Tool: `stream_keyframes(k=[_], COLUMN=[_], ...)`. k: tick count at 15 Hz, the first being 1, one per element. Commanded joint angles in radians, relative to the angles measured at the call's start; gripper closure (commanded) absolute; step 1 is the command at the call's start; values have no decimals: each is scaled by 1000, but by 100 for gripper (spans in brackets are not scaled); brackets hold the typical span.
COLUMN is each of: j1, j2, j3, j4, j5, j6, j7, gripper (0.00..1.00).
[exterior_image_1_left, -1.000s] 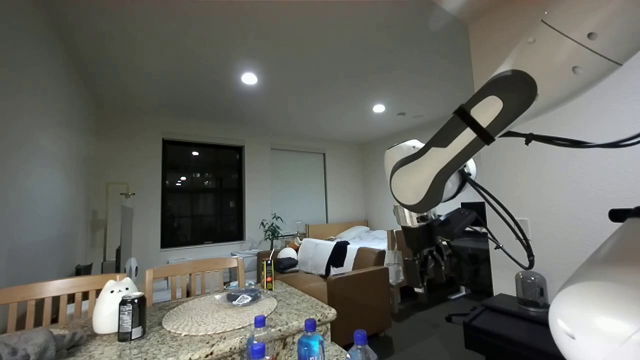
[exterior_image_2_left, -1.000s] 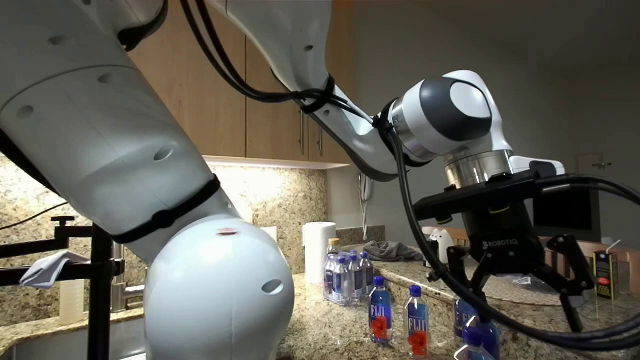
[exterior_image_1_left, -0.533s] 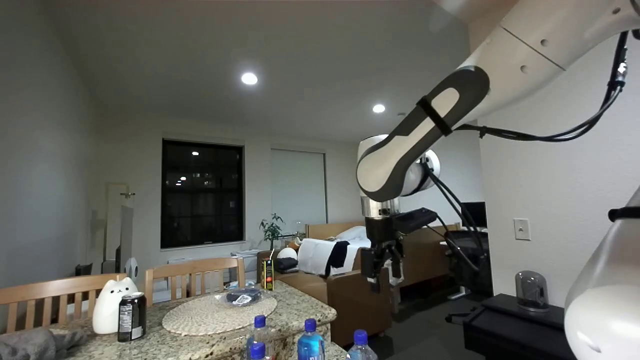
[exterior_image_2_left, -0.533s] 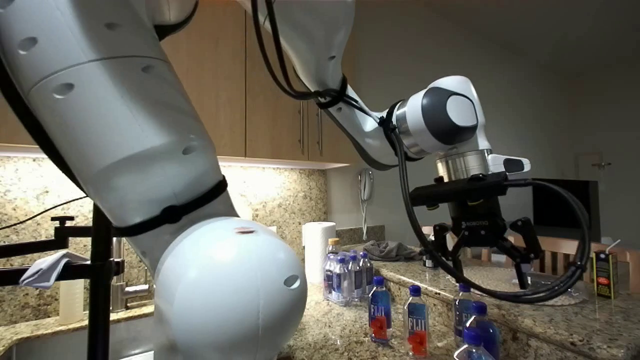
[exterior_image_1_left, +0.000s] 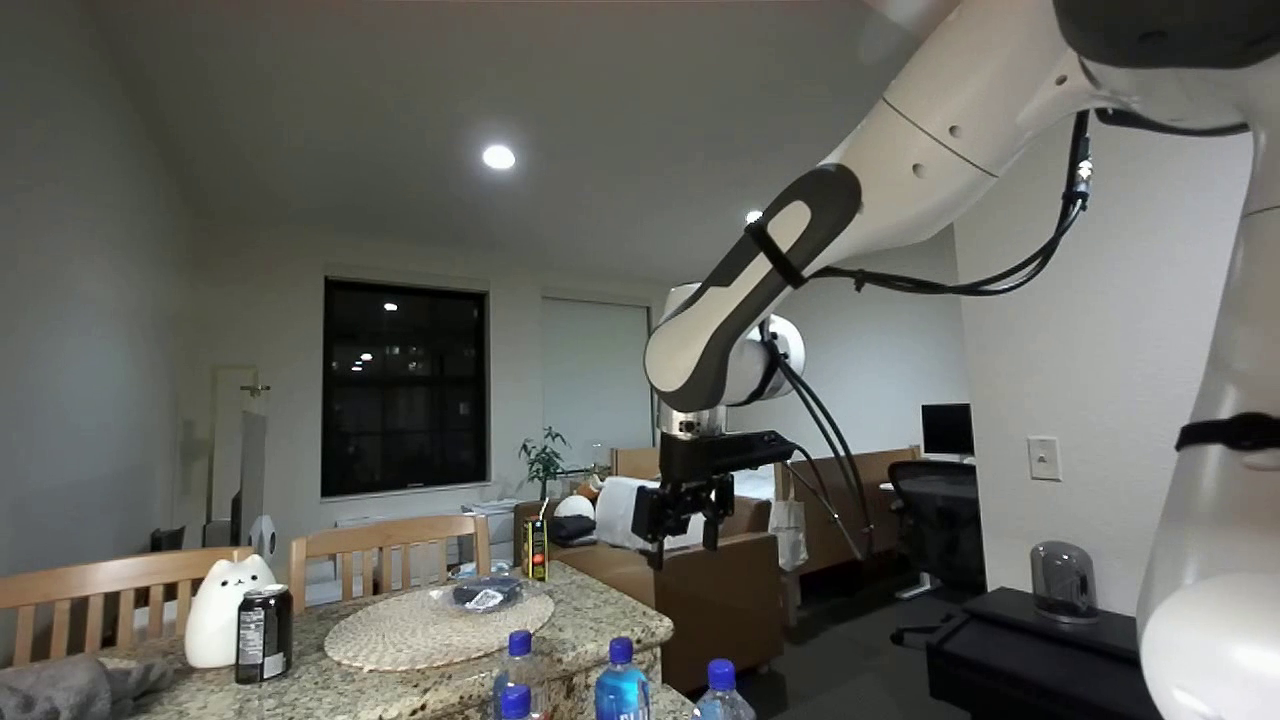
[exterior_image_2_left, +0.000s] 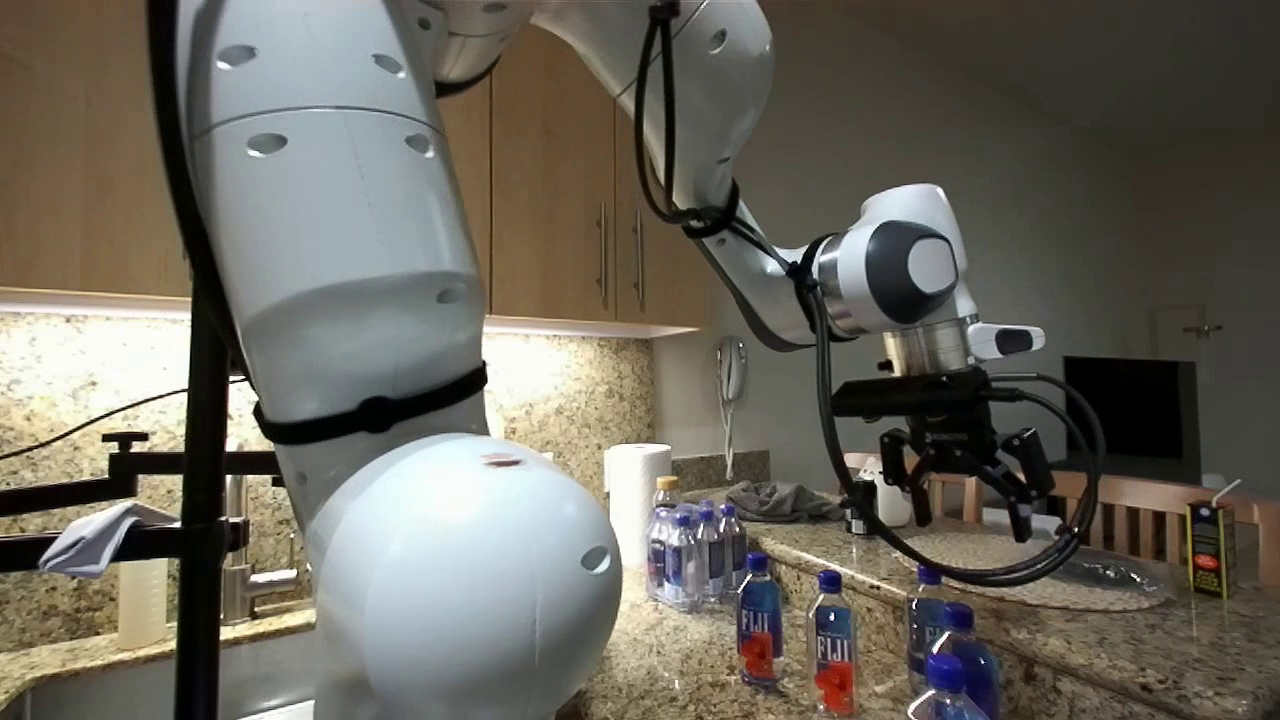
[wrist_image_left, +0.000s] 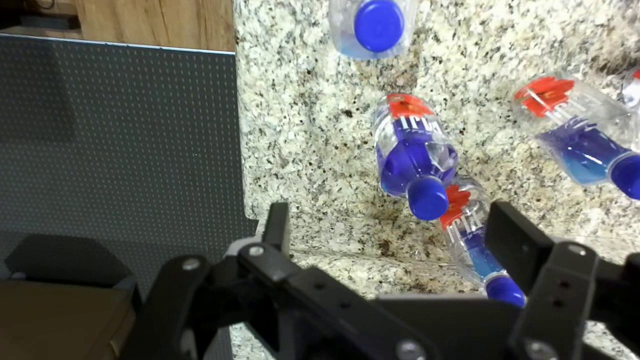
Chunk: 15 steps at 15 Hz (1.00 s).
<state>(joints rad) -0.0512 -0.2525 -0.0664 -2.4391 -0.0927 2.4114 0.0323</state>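
Black two-fingered end effector, spread, empty, hangs higher than blue-capped clear plastic bottles; likely approach step, next calling for aligned descent.

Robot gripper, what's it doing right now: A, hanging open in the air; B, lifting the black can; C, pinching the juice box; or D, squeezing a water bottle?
A: in an exterior view the gripper hangs in the air, its fingers spread apart with nothing held between them.

Dark window in pale wall; ceiling light glowing; brown sofa.
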Motion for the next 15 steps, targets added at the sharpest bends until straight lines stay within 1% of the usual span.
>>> stream_keyframes(k=[1, 2, 4, 7, 11, 13, 15], j1=[-7, -7, -14, -9, -3, 5, 5], j2=[9, 13, 28, 69, 151, 198, 243], j3=[9, 9, 22, 36, 65, 68, 72], j4=[8, 11, 18, 51, 109, 141, 162], j5=[4, 4, -21, -18, -6, 26, 4], j6=[-2, -2, 11, 8, 23, 24, 46], j7=[-1, -1, 42, 87, 212, 269, 368], gripper=[0, 0, 0, 0, 0, 0, 0])
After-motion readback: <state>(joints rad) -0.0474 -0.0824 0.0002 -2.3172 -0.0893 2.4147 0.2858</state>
